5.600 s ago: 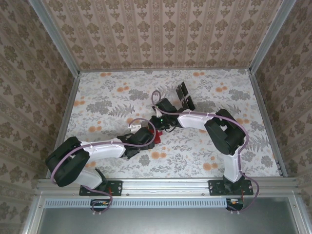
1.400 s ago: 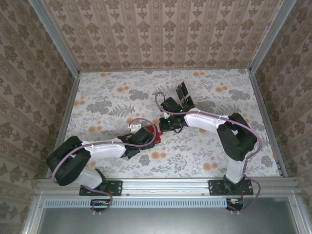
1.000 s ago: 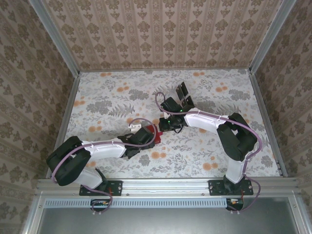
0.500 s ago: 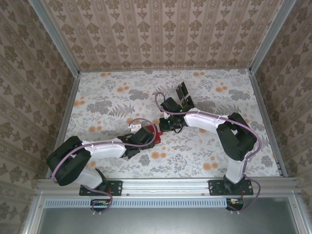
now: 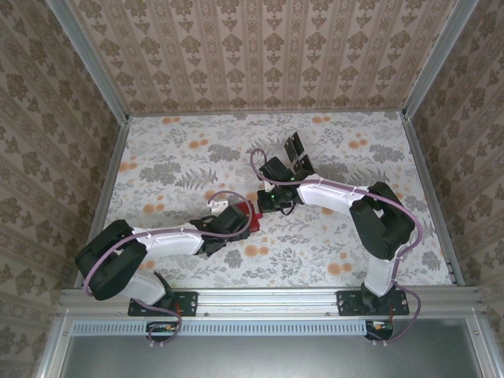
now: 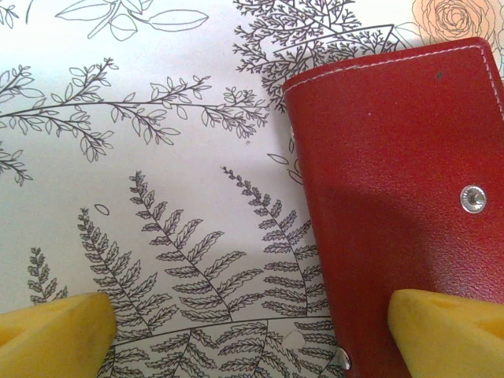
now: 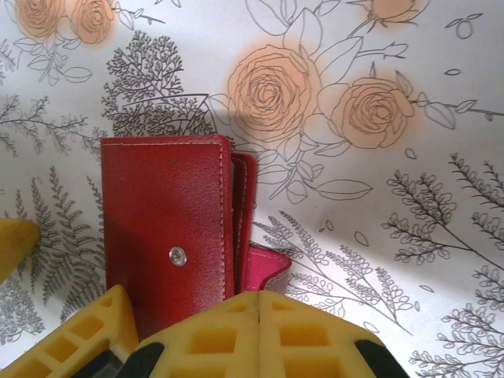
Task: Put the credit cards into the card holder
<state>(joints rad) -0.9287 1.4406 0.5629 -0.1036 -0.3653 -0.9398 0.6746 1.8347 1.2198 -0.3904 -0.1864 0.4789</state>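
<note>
The card holder [image 5: 254,224] is a red wallet with a metal snap, lying on the flowered table [image 5: 173,157]. It shows large in the left wrist view [image 6: 394,181] and in the right wrist view [image 7: 165,213]. My left gripper [image 6: 252,339] is open, one yellow fingertip [image 6: 445,331] over the wallet's lower edge and the other on the cloth. My right gripper [image 7: 260,311] is shut, its tips at a pink flap [image 7: 266,272] beside the wallet; I cannot tell whether the flap is pinched. Two black credit cards [image 5: 294,146] [image 5: 304,166] lie behind the right wrist.
Patterned walls and metal rails [image 5: 425,197] box in the table. The right arm's elbow [image 5: 382,220] stands high at the right, and the left arm's elbow [image 5: 110,256] sits at the front left. Another yellow pad [image 7: 90,331] shows on the wallet's lower left corner.
Since the oldest frame the right arm has swung its elbow to the right and moved its gripper slightly away from the wallet. Over the last second nothing visibly moves.
</note>
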